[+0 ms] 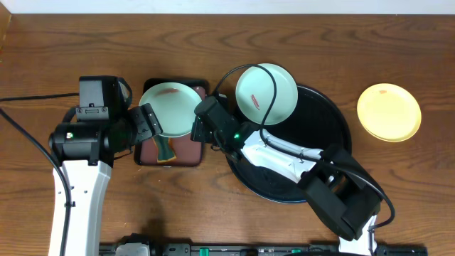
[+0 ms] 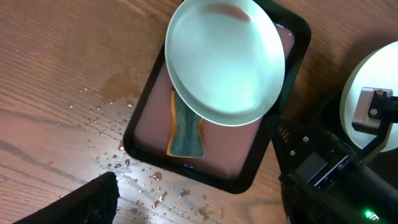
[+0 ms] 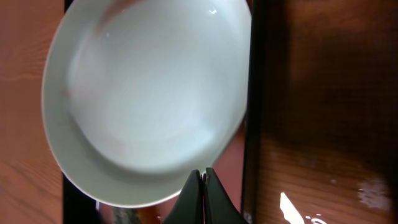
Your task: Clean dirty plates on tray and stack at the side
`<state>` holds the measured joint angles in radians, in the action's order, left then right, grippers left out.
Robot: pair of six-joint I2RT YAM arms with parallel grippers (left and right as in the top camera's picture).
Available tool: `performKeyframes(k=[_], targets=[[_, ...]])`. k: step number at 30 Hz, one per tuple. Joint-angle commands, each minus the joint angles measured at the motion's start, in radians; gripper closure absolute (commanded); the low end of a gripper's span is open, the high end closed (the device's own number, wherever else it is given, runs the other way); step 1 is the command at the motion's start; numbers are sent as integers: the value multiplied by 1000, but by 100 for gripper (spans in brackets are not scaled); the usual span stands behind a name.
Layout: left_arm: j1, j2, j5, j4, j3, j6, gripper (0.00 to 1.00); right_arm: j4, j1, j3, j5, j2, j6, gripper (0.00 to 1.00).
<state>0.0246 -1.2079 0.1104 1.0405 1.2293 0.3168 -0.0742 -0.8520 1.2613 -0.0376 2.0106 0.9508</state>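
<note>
Overhead: the right arm is reaching left across the black tray (image 1: 334,121), its hand (image 1: 201,128) grasping a mint-green plate (image 1: 170,105) above the reddish-brown tray (image 1: 188,151), with the left hand (image 1: 146,126) just beside it. Left wrist: a sponge (image 2: 185,130) is lying beneath the plate, and the left hand is standing released. Right wrist: the fingertips (image 3: 196,190) are pinching the plate's rim.

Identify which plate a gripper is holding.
The mint plate over the brown tray, pinched at its rim by the right gripper. The other mint plate rests on the black tray; the yellow one lies on the table.
</note>
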Motion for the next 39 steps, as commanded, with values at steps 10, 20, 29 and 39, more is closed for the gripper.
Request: performKeyframes(k=[10, 20, 29, 39], targets=[[5, 5, 10, 2, 14, -3, 15, -3, -10, 12, -224, -46, 145, 59], [5, 5, 10, 2, 14, -3, 15, -35, -7, 29, -331, -46, -566, 59], [5, 5, 10, 2, 14, -3, 15, 100, -8, 28, -313, -45, 434, 51], [5, 5, 10, 2, 14, -3, 15, 93, -18, 28, -243, 3, 520, 57]])
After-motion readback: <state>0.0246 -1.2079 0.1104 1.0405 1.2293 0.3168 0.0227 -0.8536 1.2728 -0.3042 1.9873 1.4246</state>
